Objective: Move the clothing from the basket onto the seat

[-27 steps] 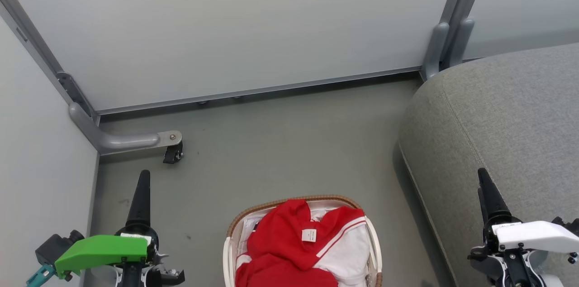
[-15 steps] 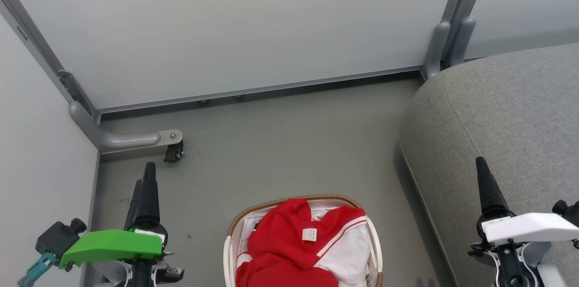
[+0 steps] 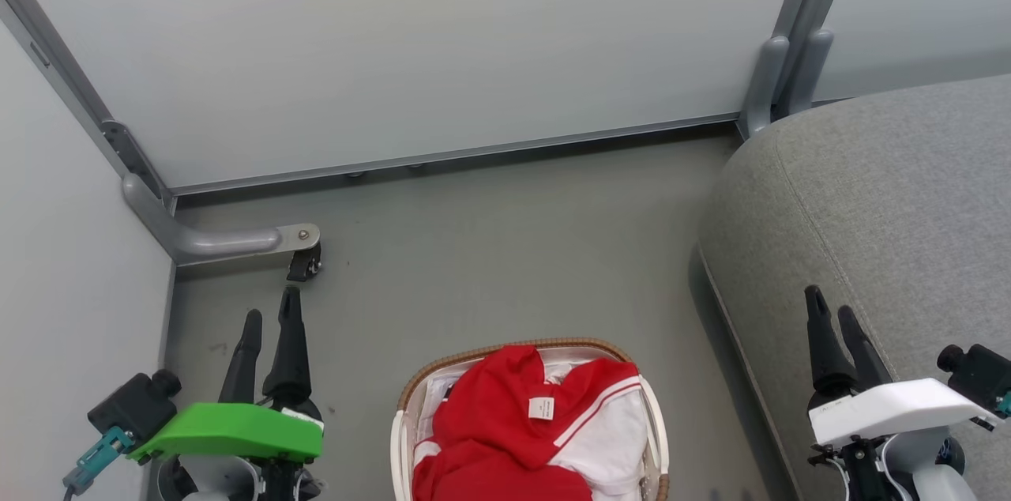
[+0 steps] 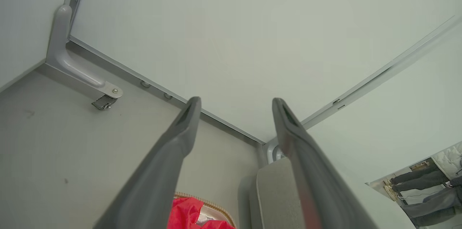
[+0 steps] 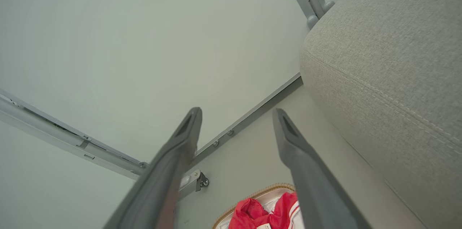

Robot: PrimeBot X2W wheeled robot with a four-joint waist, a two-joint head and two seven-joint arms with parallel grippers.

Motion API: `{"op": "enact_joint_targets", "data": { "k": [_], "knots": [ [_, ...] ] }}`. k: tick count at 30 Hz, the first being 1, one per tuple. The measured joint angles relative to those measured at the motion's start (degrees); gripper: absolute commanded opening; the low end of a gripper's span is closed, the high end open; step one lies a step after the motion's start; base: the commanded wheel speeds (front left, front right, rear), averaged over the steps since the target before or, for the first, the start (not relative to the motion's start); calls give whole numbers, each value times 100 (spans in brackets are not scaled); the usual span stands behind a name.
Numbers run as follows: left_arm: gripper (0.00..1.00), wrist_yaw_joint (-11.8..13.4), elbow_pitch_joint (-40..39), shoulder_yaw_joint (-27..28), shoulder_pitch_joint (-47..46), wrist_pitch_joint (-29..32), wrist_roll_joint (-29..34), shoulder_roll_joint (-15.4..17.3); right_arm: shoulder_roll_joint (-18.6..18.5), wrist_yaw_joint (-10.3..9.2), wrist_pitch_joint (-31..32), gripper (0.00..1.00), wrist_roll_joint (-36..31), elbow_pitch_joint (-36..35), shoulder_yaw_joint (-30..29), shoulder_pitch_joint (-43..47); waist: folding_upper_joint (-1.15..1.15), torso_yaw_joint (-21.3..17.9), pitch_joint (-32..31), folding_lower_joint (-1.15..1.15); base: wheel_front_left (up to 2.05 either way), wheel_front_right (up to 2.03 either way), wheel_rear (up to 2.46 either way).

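Clothing (image 3: 505, 430) heaps in the basket (image 3: 474, 356); left gripper (image 3: 272, 304) and right gripper (image 3: 828, 302) flank it, jaws wide, empty; best pinch a thick red fold.

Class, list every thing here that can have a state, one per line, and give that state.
basket: upright on the floor, not yet emptied
clothing: heaped inside it, untouched
seat: no clothing on the visible part
left gripper: fingers open, holding nothing
right gripper: fingers open, holding nothing
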Motion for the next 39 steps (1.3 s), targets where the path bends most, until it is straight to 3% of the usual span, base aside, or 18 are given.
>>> {"op": "enact_joint_targets", "data": {
  "k": [11, 39],
  "knots": [
    [100, 56, 250, -57, 146, -187, 970, 3, -7, 0, -182, 100, -971, 46, 65, 5, 0, 11, 6, 0, 0, 0, 0],
    [100, 178, 650, -270, 258, -560, 2380, 14, -31, 1, -575, 100, -2693, 30, 258, 131, 0, 55, 21, 0, 0, 0, 0]
  ]
}}
